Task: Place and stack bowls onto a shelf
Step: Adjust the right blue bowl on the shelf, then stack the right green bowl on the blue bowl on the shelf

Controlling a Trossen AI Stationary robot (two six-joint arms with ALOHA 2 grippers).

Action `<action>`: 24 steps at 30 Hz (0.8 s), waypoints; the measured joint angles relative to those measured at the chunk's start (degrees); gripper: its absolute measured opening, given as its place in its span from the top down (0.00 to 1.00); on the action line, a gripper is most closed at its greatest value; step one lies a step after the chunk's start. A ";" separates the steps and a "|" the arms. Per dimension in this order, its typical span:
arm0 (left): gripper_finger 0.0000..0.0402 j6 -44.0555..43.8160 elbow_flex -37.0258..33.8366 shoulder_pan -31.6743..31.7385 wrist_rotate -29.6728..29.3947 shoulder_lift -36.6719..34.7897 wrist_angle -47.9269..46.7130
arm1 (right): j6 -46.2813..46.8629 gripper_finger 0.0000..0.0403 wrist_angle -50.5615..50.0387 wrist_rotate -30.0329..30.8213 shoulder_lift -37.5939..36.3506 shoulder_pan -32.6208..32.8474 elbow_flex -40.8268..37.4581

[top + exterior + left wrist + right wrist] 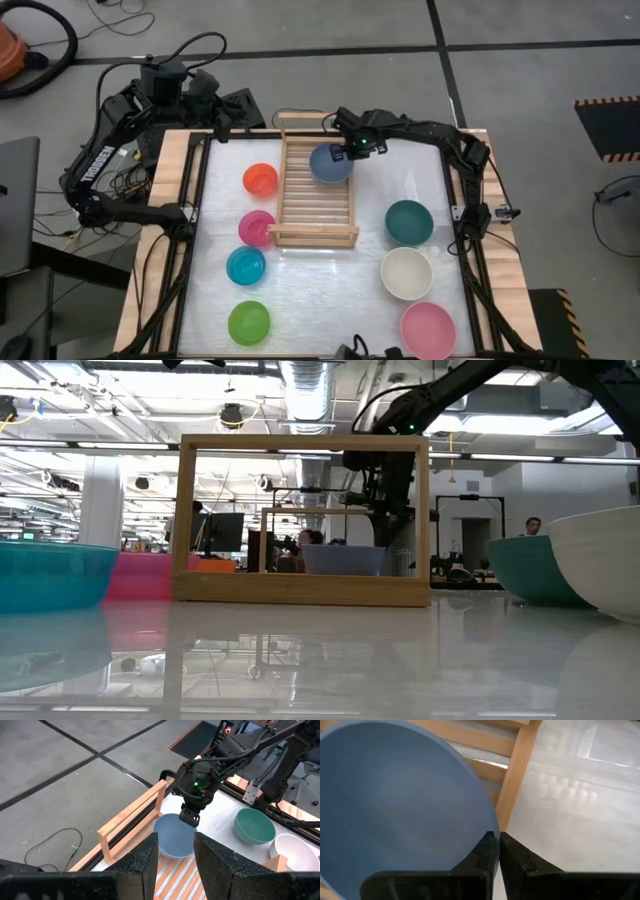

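Item: grey-blue bowl [329, 163], rim pinched in my right pincer [495, 841], at shelf's [316, 237] far right, for setting down.

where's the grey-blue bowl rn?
In the high view the grey-blue bowl sits at the far right end of the wooden shelf, its rim pinched by the right gripper, up-table of the teal bowl.

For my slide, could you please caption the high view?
Right gripper pinches the round grey-blue plastic bowl on the slatted wooden shelf.

Dark jointed arms [420, 128], black cables
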 joint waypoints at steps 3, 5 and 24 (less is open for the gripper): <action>0.73 0.00 0.00 0.00 0.00 0.00 0.00 | -0.61 0.89 0.14 -0.16 0.00 -0.33 0.00; 0.73 0.02 0.00 0.00 -0.01 0.00 0.02 | -1.50 0.89 0.32 -0.23 0.00 -0.29 0.00; 0.73 0.56 0.00 -0.02 0.83 -0.02 -0.04 | -5.54 0.62 1.69 -0.41 -1.77 -0.63 -0.02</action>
